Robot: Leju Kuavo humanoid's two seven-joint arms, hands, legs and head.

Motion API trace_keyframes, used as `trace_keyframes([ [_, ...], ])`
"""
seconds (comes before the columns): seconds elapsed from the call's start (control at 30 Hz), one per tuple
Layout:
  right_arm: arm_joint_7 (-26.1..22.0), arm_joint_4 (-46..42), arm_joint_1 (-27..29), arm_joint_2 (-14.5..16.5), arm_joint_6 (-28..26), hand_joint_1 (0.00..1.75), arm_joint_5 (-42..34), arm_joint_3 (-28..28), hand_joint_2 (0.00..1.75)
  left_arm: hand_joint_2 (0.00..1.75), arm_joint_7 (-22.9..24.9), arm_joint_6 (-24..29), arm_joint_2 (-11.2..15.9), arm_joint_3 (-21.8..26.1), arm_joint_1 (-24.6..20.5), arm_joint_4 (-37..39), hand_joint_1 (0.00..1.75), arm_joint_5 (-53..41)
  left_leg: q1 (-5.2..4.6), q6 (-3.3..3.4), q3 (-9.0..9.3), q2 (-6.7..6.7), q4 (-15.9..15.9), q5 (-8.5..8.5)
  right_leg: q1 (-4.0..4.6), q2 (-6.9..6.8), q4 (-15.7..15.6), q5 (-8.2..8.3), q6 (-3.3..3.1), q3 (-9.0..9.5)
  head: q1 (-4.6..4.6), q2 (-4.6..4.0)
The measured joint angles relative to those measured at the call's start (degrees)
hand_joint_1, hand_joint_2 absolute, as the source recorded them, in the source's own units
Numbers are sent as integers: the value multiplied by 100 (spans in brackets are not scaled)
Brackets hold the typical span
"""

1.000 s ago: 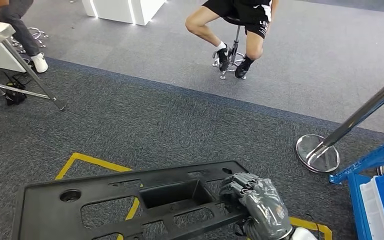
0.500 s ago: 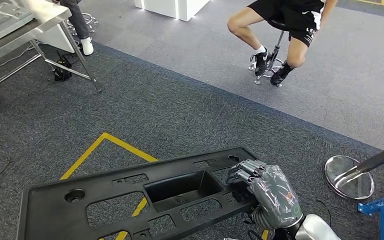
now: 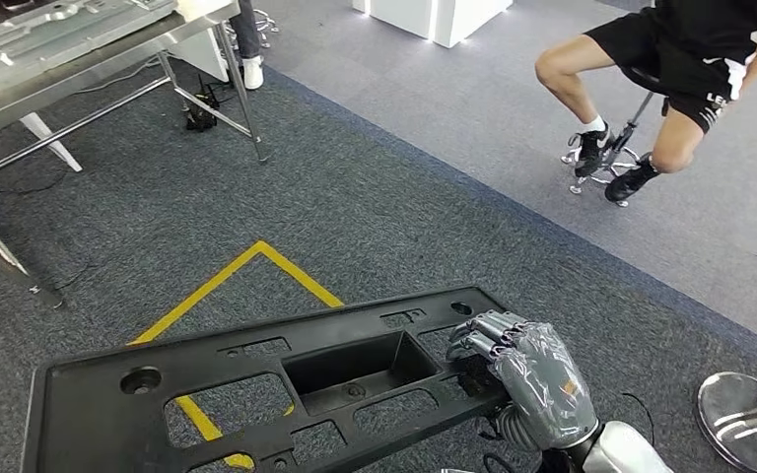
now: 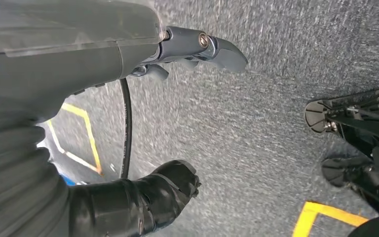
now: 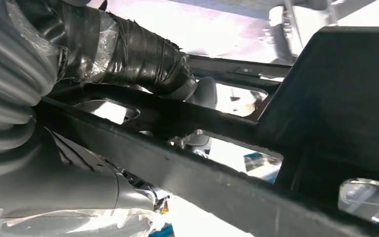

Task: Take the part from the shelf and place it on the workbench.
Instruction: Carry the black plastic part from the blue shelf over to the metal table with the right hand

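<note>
View swung left, workbench [image 3: 79,44] nearer; right hand [image 3: 522,379] clamps part [image 3: 256,394]; left hand [image 4: 143,128] fingers apart, empty.

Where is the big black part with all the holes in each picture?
Head view: the black part lies across the bottom, its right end gripped by the right hand.
Left wrist view: I cannot find it among the dark shapes there.
Right wrist view: its bars and cutouts cross the picture.
Shared landmark: the right hand.
</note>
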Motion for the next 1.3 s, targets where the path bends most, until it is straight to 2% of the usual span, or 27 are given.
trace_keyframes([
  [0.03, 11, -3, -11, 0, 6, 175, 0, -2, 175, 175, 3, -1, 0, 0, -9, 0, 0, 2, 6, -34, -31, -68, 22, -5, -1, 97, -142, 19, -7, 53, -2, -1],
  [0.07, 21, -6, -22, 0, 10, 175, 0, -3, 175, 175, 7, -2, -1, 0, -16, 0, 0, 4, 13, -69, -71, -133, 30, -4, 13, 119, -172, -8, -20, 61, -3, -1],
  [0.13, 30, -13, -52, 0, 14, 175, 0, -4, 175, 175, 11, -5, -5, 0, -15, 0, 0, 5, 39, -135, -106, -202, 46, -2, 27, -26, -210, 5, -77, 81, -4, 0],
  [0.2, 32, -19, -78, 0, 15, 175, 0, -4, 175, 175, 13, -10, -7, 0, -10, 0, 0, 5, 33, -183, -202, 62, 261, -129, 15, -187, -272, 9, -161, 138, -14, 0],
  [0.27, 33, -28, -82, 0, 15, 175, 0, -4, 175, 175, 13, -13, -4, -1, -33, 0, 0, 6, 31, -220, -510, 417, 877, -449, 29, -359, -302, -7, -223, 183, -27, -1],
  [0.33, 33, -32, -80, 0, 16, 175, 0, -4, 175, 175, 13, -13, -4, -2, -56, 0, 0, 7, 50, -251, -889, 517, 1560, -703, 52, -534, -299, -43, -238, 208, -29, -1],
  [0.37, 33, -32, -79, 0, 17, 175, 0, -4, 175, 175, 13, -14, -5, -2, -53, 0, 0, 7, 56, -259, -966, 529, 1675, -682, 59, -619, -298, -69, -234, 230, -29, -1],
  [0.4, 32, -32, -79, 0, 18, 175, 0, -4, 175, 175, 13, -14, -5, -2, -45, 0, 0, 7, 59, -261, -931, 545, 1575, -553, 63, -702, -297, -101, -223, 263, -29, -1],
  [0.43, 32, -32, -80, 0, 18, 175, 0, -4, 175, 175, 13, -14, -5, -2, -34, 0, 0, 7, 61, -254, -775, 585, 1253, -337, 65, -778, -296, -138, -207, 309, -29, -1],
  [0.5, 33, -32, -83, 0, 19, 175, 0, -4, 175, 175, 13, -14, -5, -2, -24, 0, 0, 7, 29, -210, -384, 803, 480, -13, 81, -915, -290, -226, -156, 404, -27, -1],
  [0.57, 33, -32, -90, 0, 18, 175, 0, -4, 175, 175, 13, -13, -7, -2, -26, 0, 0, 7, -17, -132, -212, 923, 144, 25, 109, -1022, -285, -286, -91, 475, -20, 0],
  [0.63, 33, -32, -98, 0, 18, 175, 0, -4, 175, 175, 15, -10, -8, -2, -15, 0, 0, 7, -25, -52, -174, 804, 111, -12, 100, -1070, -251, -302, -29, 534, -19, 1],
  [0.67, 33, -32, -103, 0, 18, 175, 0, -4, 175, 175, 16, -9, -7, -2, -4, 0, 0, 7, -19, -19, -129, 743, 82, -26, 81, -996, -182, -321, -2, 546, -13, 0],
  [0.73, 33, -35, -116, 0, 17, 175, 0, -9, 175, 175, 18, -12, -5, -1, -2, 0, 0, 6, -3, 42, -24, 628, 37, -47, 38, -697, 180, -484, 34, 383, -2, 0],
  [0.77, 33, -36, -117, 0, 18, 175, 0, -13, 175, 175, 18, -14, -5, -1, -10, 0, 0, 6, -1, 64, 0, 568, 29, -59, 25, -540, 503, -626, 48, 189, 7, -1],
  [0.8, 33, -37, -113, 0, 18, 175, 0, -16, 175, 175, 18, -16, -5, -1, -23, 0, 0, 6, -1, 80, 13, 499, 28, -71, 20, -459, 861, -777, 60, -56, 7, 0],
  [0.83, 33, -36, -105, 0, 18, 175, 0, -19, 175, 175, 18, -16, -7, -2, -34, 0, 0, 7, -3, 91, 29, 421, 29, -88, 19, -429, 1169, -873, 70, -295, 9, -1],
  [0.87, 33, -36, -98, 0, 19, 175, 0, -20, 175, 175, 18, -16, -9, -2, -38, 0, 0, 7, -5, 94, 54, 338, 29, -109, 21, -418, 1333, -876, 74, -471, 9, -1],
  [0.9, 33, -35, -95, 0, 19, 175, 0, -20, 175, 175, 18, -16, -10, -2, -41, 0, 0, 7, -8, 90, 91, 254, 30, -133, 25, -407, 1295, -755, 66, -546, 9, 0],
  [0.97, 33, -34, -95, 0, 19, 175, 0, -20, 175, 175, 18, -16, -11, -2, -33, 0, 0, 5, -6, 67, 185, 90, 28, -195, 35, -307, 671, -218, 23, -422, 11, -1],
  [1.03, 33, -32, -94, -1, 20, 175, 0, -22, 175, 175, 18, -16, -14, -2, -31, 1, 0, 4, 17, 18, 227, -53, 23, -238, 46, -38, 41, 146, -38, -279, 5, -1],
  [1.07, 33, -32, -94, -3, 20, 175, 0, -23, 175, 175, 19, -17, -14, -2, -32, 2, 0, 5, 44, -19, 203, -123, 5, -243, 65, 58, -119, 216, -71, -253, 1, 0],
  [1.1, 33, -32, -96, -4, 20, 175, 0, -25, 175, 175, 19, -19, -18, -2, -34, 3, 0, 5, 63, -66, 187, -181, 19, -214, 85, 87, -176, 207, -102, -246, -7, 1],
  [1.13, 33, -34, -100, -6, 19, 175, 0, -26, 175, 175, 19, -20, -20, -2, -29, 3, 0, 5, 78, -108, 174, -229, 30, -186, 102, 32, -238, 225, -139, -199, -8, 1],
  [1.17, 33, -34, -103, -6, 19, 175, 0, -27, 175, 175, 20, -21, -21, -3, -22, 4, 0, 4, 79, -137, 172, -195, 69, -173, 105, -44, -291, 244, -170, -128, -10, 1],
  [1.23, 33, -36, -108, -4, 19, 175, 0, -29, 175, 175, 20, -21, -22, -4, -25, 4, 0, 5, 51, -163, 62, 100, 367, -224, 91, -197, -395, 226, -236, 30, -24, 1],
  [1.3, 33, -38, -109, -4, 19, 175, 0, -30, 175, 175, 20, -17, -18, -4, -54, 4, 0, 7, 39, -200, -316, 415, 1002, -482, 98, -361, -437, 172, -278, 129, -40, 0],
])
